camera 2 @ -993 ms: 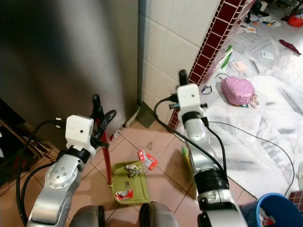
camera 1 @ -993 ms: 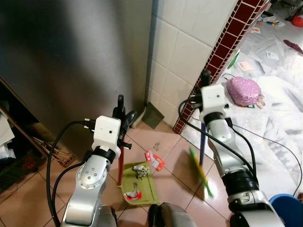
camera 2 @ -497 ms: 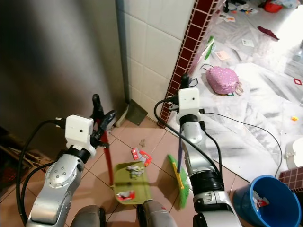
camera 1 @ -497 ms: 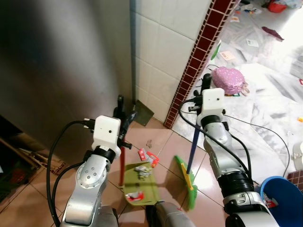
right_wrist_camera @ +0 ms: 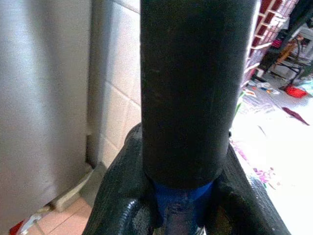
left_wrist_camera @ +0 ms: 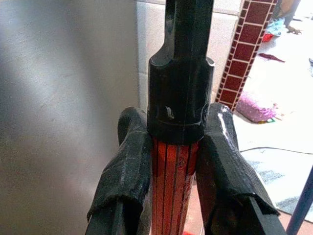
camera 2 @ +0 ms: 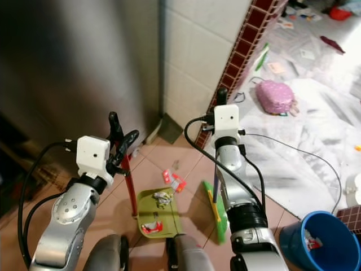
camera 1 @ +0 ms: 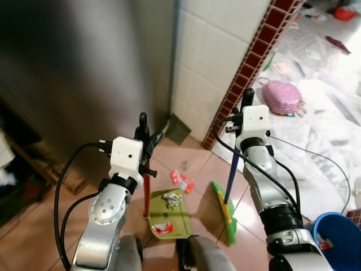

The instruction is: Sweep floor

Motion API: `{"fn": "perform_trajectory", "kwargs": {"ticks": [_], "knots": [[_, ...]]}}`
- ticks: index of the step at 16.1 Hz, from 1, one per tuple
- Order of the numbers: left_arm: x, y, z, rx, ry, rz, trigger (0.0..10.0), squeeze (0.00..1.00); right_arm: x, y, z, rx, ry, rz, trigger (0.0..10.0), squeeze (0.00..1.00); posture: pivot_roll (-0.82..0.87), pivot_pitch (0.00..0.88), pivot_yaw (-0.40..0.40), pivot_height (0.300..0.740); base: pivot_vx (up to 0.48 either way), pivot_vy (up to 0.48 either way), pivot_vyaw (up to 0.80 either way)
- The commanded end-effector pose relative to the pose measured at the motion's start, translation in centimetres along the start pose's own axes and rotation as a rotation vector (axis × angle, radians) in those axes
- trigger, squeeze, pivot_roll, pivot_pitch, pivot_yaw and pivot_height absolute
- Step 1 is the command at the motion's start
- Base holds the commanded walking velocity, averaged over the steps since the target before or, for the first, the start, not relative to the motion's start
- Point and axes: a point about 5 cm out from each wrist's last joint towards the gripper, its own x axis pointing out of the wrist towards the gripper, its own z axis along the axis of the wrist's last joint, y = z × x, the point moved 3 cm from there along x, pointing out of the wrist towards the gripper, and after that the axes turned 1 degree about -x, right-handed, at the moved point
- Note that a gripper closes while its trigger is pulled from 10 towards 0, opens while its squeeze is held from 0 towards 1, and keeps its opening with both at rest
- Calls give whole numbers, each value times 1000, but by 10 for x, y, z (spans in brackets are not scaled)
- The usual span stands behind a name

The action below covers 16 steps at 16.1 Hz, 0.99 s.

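Left eye view: both tools held

The left gripper [left_wrist_camera: 177, 181] clamped the red-handled green plastic dustpan [camera 1: 170, 215] holding litter on the tiled floor [camera 1: 34, 237]; the right gripper [right_wrist_camera: 181, 196] gripped the blue-handled green broom [camera 1: 225, 208] beside it

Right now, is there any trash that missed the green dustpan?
Yes. Two small red-and-white wrappers lie on the tan floor tiles beyond the flat green dustpan, between it and the green broom head. Crumpled scraps already sit in the pan.
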Motion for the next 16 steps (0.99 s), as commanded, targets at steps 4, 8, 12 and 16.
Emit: {"fn": "perform_trajectory", "kwargs": {"ticks": [4, 8, 12, 16], "knots": [[-1, -5, 12, 3, -41, -25, 10000, 0, -2, -5, -3, -4, 5, -13, 10000, 0, 33, 141, -68, 740, -275, 0, 0], [-2, -6, 12, 4, -39, -35, 10000, 0, -3, -7, -3, -22, 6, -20, 10000, 0, 34, 143, -68, 740, -134, 0, 0], [-2, -7, 13, 13, -42, -53, 10000, 0, -1, -10, -4, -50, 17, -11, 10000, 0, 31, 149, -71, 740, 0, 0, 0], [4, 23, 11, 141, -98, -24, 10000, 0, 9, -7, -4, 30, 50, 52, 10000, 0, 17, 153, -66, 740, 0, 0, 0]]}}
